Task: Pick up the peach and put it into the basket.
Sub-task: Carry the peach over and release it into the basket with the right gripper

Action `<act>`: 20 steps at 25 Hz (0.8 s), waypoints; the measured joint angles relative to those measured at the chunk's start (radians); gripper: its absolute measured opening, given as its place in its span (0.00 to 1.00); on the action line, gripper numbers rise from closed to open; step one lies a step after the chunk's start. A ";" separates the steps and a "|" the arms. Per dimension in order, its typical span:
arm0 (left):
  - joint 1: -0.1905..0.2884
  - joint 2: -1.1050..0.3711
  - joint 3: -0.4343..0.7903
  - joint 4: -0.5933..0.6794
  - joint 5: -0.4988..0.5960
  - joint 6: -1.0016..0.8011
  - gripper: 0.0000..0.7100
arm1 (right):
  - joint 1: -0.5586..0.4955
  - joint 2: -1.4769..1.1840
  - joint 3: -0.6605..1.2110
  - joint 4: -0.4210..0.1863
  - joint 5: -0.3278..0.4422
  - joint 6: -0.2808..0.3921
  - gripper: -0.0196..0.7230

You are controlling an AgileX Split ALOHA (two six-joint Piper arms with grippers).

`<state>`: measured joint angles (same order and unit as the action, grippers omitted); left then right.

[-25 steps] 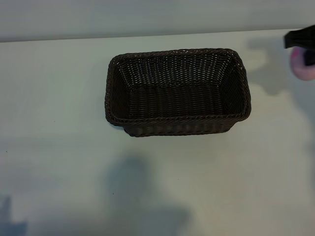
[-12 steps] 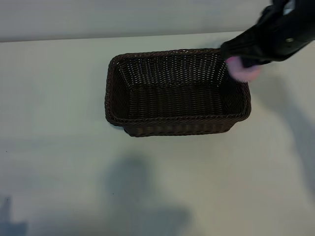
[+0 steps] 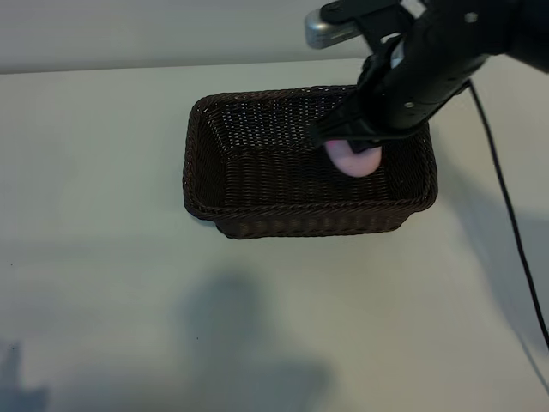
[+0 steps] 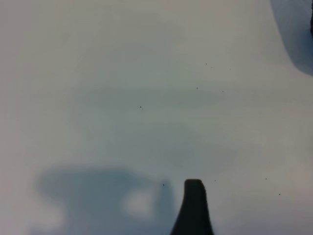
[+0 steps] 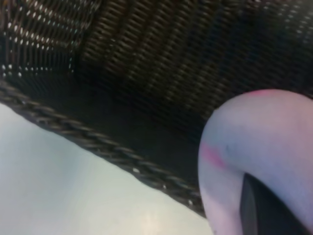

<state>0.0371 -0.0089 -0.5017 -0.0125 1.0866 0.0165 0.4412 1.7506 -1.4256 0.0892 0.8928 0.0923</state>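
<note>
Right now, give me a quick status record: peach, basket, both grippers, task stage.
peach: held by the right gripper, over the basket's right half, not yet released
basket: on the table, upright, nothing else seen inside
right gripper: shut on the peach, pointing down into the basket
left gripper: open, over bare table, holding nothing
table: pale
stage: peach carried over the basket; release not yet done
</note>
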 joint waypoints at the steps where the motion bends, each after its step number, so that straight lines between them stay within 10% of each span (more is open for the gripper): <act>1: 0.000 0.000 0.000 0.000 0.000 0.000 0.83 | 0.000 0.018 -0.008 -0.003 -0.005 0.000 0.09; 20: 0.000 0.000 0.000 -0.004 0.000 0.002 0.83 | 0.000 0.246 -0.051 -0.007 -0.176 -0.031 0.09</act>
<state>0.0371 -0.0089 -0.5017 -0.0163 1.0866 0.0185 0.4412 1.9970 -1.4762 0.0820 0.7171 0.0612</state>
